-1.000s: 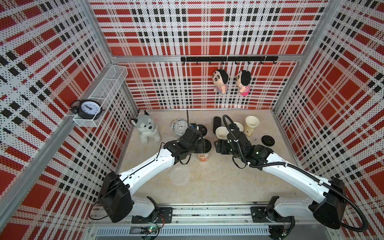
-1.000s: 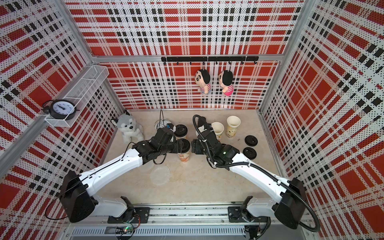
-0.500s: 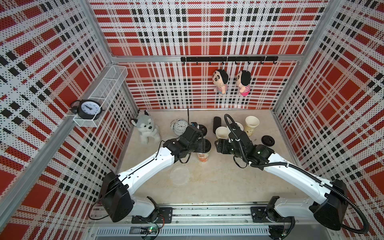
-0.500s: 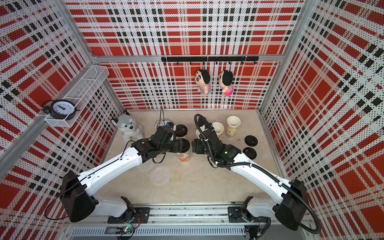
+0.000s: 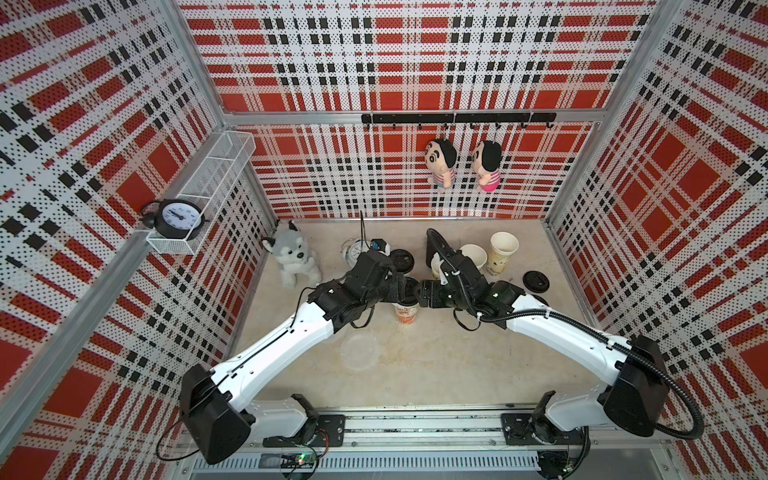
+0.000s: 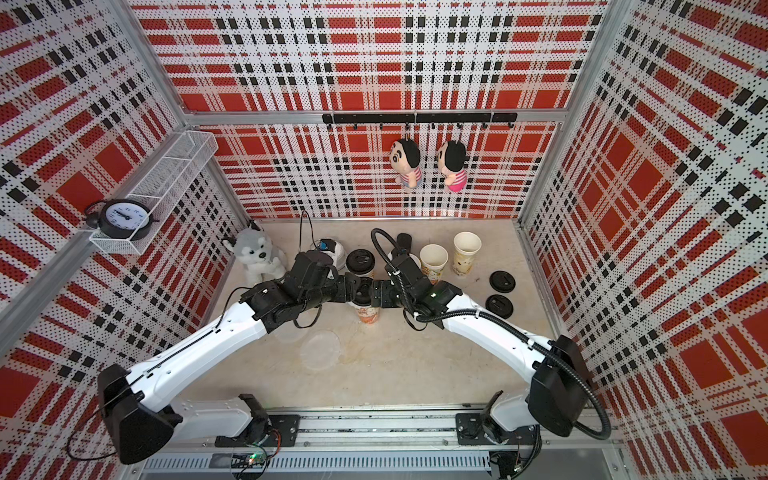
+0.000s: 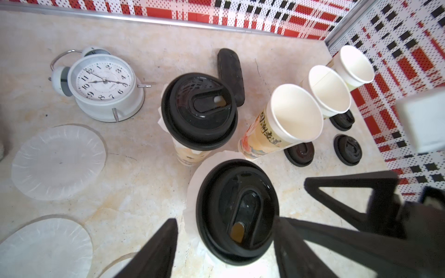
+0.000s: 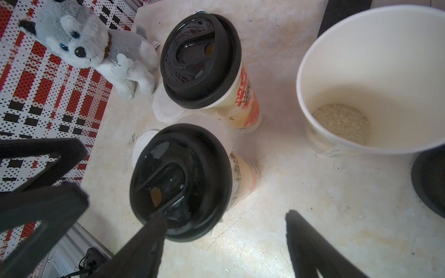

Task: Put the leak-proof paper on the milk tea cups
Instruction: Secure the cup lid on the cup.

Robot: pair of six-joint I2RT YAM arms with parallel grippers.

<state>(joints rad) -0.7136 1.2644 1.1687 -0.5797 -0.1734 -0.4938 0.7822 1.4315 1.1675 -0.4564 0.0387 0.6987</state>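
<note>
A milk tea cup [image 5: 406, 313] [image 6: 368, 313] stands mid-table with a black lid [image 7: 237, 209] [image 8: 180, 180]. Leak-proof paper [image 7: 199, 173] sticks out under that lid. My left gripper [image 7: 224, 243] [image 5: 404, 291] is open, its fingers either side of the lid. My right gripper [image 8: 224, 231] [image 6: 376, 289] is open too, one fingertip [image 8: 157, 219] over the lid's rim. Behind stands a second lidded cup [image 7: 198, 108] [image 8: 199, 60]. Three open cups [image 7: 296, 113] [image 7: 328, 90] [image 7: 356, 65] stand in a row. Loose paper sheets [image 7: 59, 162] [image 7: 45, 248] [image 5: 359, 349] lie on the table.
Spare black lids [image 7: 298, 151] [image 7: 348, 149] [image 6: 502, 281] lie by the open cups. A white alarm clock [image 7: 103, 84], a husky plush [image 5: 293, 257] and a black cylinder [image 7: 231, 74] stand towards the back. Plaid walls close in three sides.
My right gripper has edged closer to the lidded cup and its jaws stand a little wider. The left arm has risen a little.
</note>
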